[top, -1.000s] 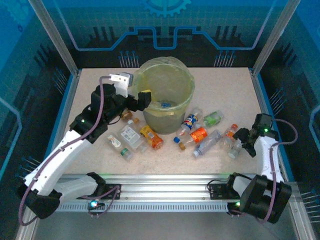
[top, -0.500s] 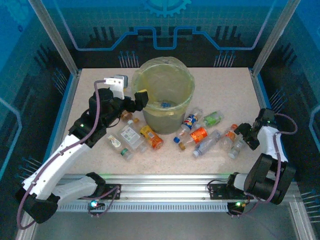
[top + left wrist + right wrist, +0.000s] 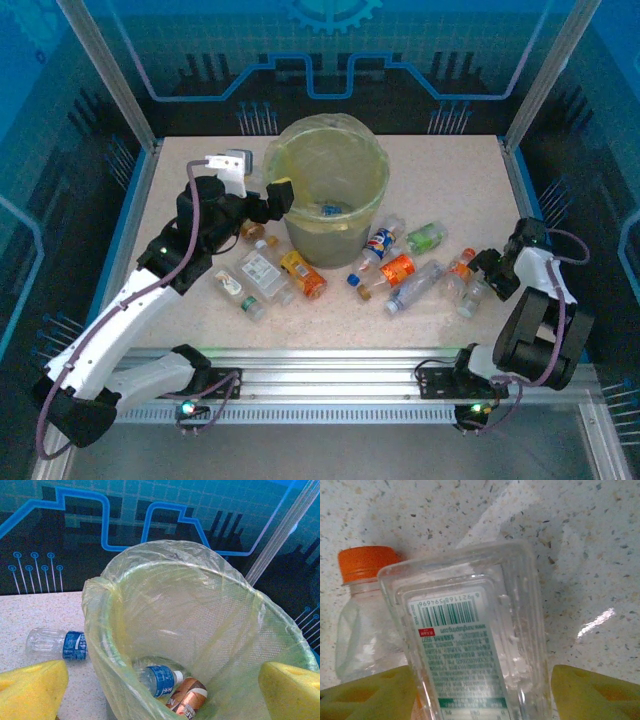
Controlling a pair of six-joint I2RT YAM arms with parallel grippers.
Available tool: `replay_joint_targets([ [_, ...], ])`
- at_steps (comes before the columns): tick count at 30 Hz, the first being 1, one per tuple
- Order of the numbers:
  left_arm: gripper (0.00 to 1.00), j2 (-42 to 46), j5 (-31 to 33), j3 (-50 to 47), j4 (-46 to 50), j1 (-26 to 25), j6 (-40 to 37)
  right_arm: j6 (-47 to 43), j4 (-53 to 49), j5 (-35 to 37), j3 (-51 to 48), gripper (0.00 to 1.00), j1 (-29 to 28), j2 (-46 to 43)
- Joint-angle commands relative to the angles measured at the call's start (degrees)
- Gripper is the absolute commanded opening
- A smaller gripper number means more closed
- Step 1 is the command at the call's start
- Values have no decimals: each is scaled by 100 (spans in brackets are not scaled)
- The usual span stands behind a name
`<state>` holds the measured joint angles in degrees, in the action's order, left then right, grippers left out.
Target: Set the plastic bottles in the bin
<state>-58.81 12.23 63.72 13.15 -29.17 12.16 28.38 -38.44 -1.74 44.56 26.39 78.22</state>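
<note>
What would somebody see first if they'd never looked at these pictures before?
The big yellow-green bin at the back middle of the table catches the eye first, with two bottles already lying at its bottom. In front of it, loose bottles lie scattered on their sides. The left gripper hangs open by the bin's left rim.

right wrist: you lose the clear square bottle (image 3: 470, 645) off the bottom edge | orange-capped bottle (image 3: 364, 611) half hidden behind it | left wrist: brown bottle (image 3: 187, 700) cut off below
</note>
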Motion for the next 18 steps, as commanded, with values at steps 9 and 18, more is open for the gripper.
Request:
replay_joint_targets([
  [9, 99, 88, 38, -35, -102, 105, 159, -34, 303, 194, -33, 74, 178, 556],
  [18, 99, 63, 34, -52, -80, 131, 167, -63, 497, 232, -37, 57, 304, 858],
])
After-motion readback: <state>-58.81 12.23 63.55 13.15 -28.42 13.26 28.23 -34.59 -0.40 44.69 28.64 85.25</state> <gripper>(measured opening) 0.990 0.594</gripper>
